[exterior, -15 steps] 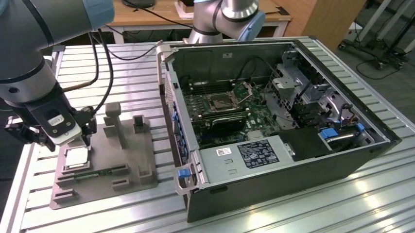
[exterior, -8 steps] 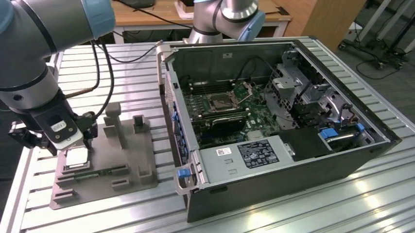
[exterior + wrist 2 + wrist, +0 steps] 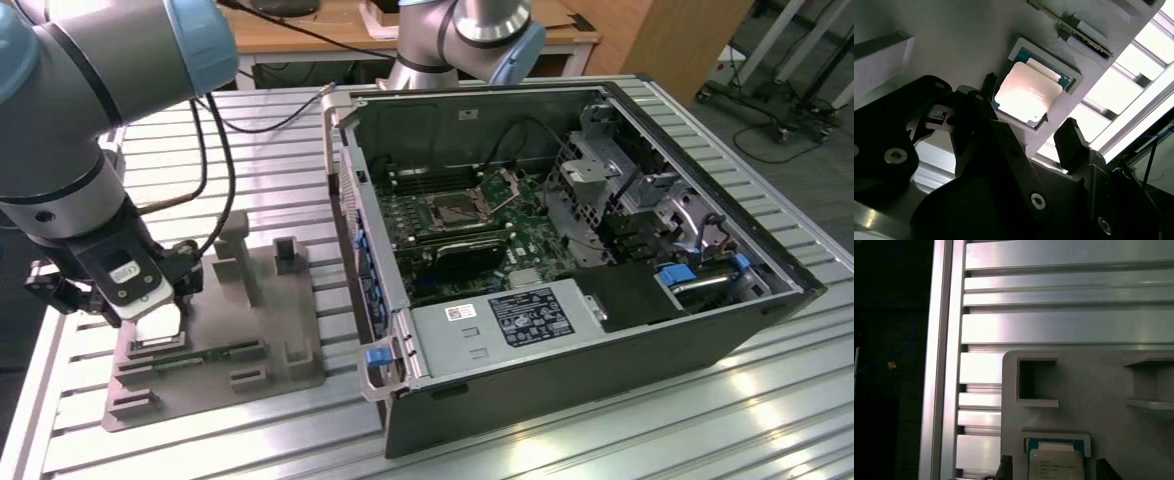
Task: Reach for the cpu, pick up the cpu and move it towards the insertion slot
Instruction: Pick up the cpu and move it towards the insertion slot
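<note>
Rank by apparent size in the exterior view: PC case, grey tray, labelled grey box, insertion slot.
1. PC case
2. grey tray
3. labelled grey box
4. insertion slot, farther back but plainly smallest

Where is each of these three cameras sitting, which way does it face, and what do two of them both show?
Exterior view: off the arm, looking down at the computer case, the tray and the table; shows the arm and pincer over the tray.
Second wrist view: on the arm, looking past the open pincer at the cpu in its tray recess.
First wrist view: on the arm, facing tray and table slats; fingertips show.
Shared: both wrist views show the cpu.
</note>
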### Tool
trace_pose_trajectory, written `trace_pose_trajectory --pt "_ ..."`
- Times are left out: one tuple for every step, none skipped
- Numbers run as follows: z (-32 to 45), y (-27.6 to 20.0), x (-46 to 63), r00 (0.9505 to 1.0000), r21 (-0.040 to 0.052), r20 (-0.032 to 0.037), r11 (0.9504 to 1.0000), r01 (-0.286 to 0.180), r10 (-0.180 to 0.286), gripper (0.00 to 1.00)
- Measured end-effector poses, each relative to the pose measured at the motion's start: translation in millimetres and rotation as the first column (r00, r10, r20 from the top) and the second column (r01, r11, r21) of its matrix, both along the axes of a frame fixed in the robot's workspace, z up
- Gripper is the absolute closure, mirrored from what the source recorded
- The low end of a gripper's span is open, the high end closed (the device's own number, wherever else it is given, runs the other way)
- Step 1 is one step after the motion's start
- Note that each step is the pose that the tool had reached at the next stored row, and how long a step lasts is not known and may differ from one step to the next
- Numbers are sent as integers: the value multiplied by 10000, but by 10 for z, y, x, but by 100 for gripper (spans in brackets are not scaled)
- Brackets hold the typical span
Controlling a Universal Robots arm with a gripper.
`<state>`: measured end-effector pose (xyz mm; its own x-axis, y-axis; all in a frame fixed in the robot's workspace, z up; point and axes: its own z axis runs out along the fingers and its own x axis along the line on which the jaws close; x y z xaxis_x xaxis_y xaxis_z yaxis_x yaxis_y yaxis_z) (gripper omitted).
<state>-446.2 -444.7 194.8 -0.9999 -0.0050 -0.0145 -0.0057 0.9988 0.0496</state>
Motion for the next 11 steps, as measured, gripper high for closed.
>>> trace_pose_trajectory --pt "-19 -1 0 10000 0 0 10000 22 -22 27" --pt "-36 -1 1 10000 -1 -1 10000 47 -47 27" --pt "-53 -2 1 10000 -1 -1 10000 71 -71 27" --pt "-70 -2 1 10000 -1 0 10000 93 -93 27" --pt "-87 -5 1 9999 -4 0 9999 109 -109 27" --pt "-105 -8 1 9999 -7 0 9999 121 -121 27" --pt "-121 -11 0 9999 -8 -1 9999 129 -129 27" --pt "-134 -15 0 9999 -10 -2 9999 134 -134 27" --pt "-143 -21 0 9999 -11 -2 9999 138 -138 27" --pt "-148 -27 1 9999 -15 -1 9999 139 -139 27" --pt "-149 -32 1 9999 -18 -1 9999 140 -140 27"
